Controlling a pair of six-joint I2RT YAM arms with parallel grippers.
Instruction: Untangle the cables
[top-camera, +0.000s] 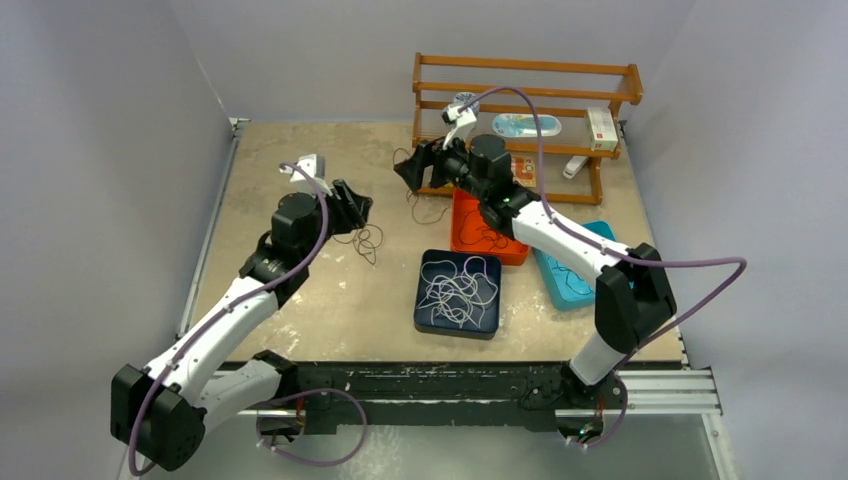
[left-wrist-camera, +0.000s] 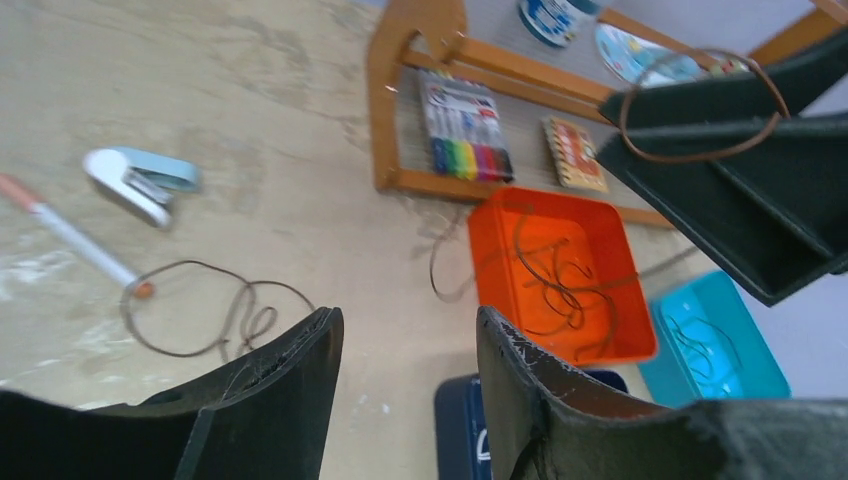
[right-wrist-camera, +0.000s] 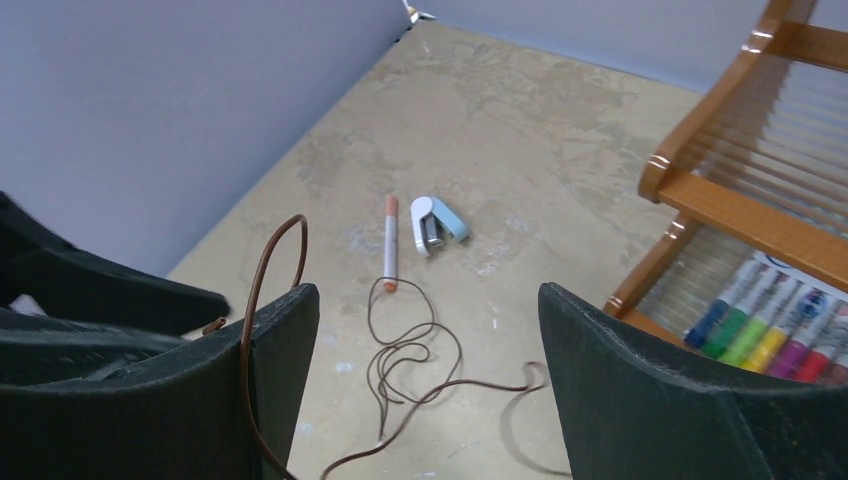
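A dark brown cable (top-camera: 366, 240) lies in curly loops on the table, just right of my left gripper (top-camera: 352, 210). It also shows in the left wrist view (left-wrist-camera: 200, 312) and the right wrist view (right-wrist-camera: 412, 350). My left gripper (left-wrist-camera: 410, 345) is open and empty above the table. My right gripper (top-camera: 413, 166) is open (right-wrist-camera: 428, 330). A second brown cable (right-wrist-camera: 250, 330) is draped over its left finger and hangs down (top-camera: 418, 205); the left wrist view shows its loop (left-wrist-camera: 700, 110) on that gripper. More dark cables lie in the orange tray (top-camera: 463, 215). White cables lie in the navy tray (top-camera: 425, 300).
A teal tray (top-camera: 570, 285) holds thin dark cables. A wooden rack (top-camera: 520, 70) with markers and boxes stands at the back. A pale blue stapler (right-wrist-camera: 437, 222) and a pen (right-wrist-camera: 389, 240) lie beyond the loose cable. Grey walls close in the table.
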